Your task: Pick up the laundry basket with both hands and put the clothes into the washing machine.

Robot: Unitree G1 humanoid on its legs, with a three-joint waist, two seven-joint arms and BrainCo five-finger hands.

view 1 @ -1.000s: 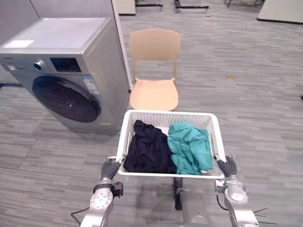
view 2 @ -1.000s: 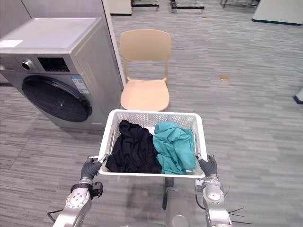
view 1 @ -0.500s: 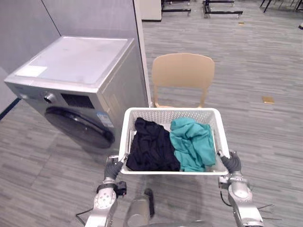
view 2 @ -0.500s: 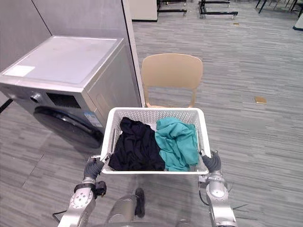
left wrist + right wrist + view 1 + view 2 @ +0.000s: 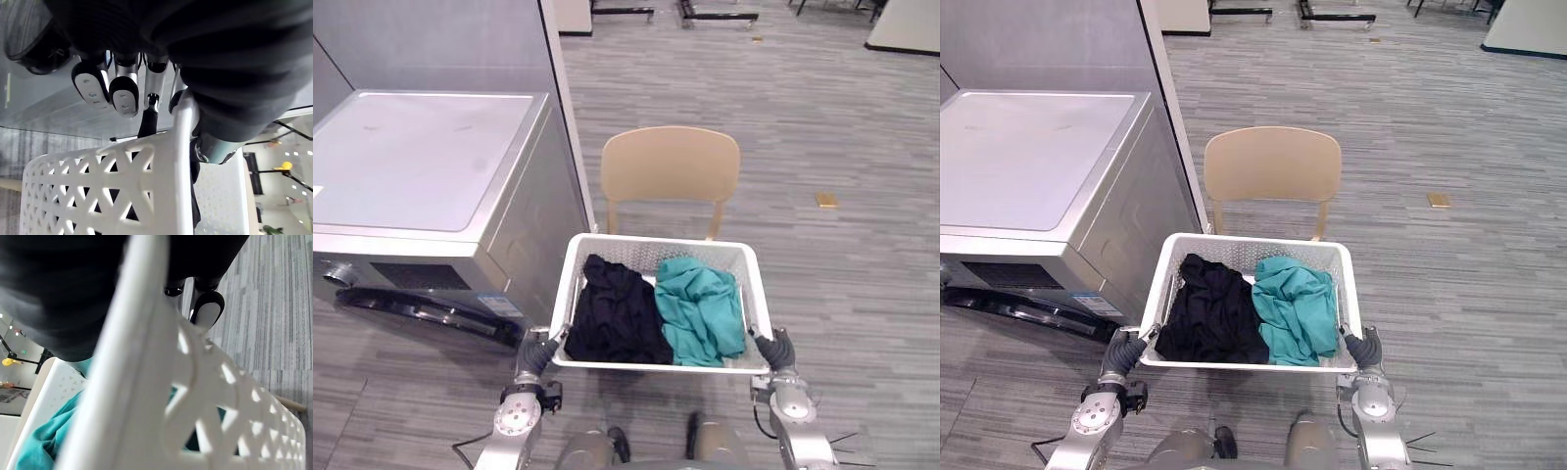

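The left hand (image 5: 536,352) and right hand (image 5: 775,350) are each clenching a near corner of the white perforated plastic laundry basket (image 5: 658,242), carrying it above the grey plank floor (image 5: 862,274). Its left wall is hanging just beside the silver-grey front-loading washing machine (image 5: 421,186), its far rim is crowding the beige plastic chair (image 5: 671,166), and open floor is spreading to the right. Inside, a crumpled black garment (image 5: 615,315) is lying on the left against a teal garment (image 5: 700,311) on the right.
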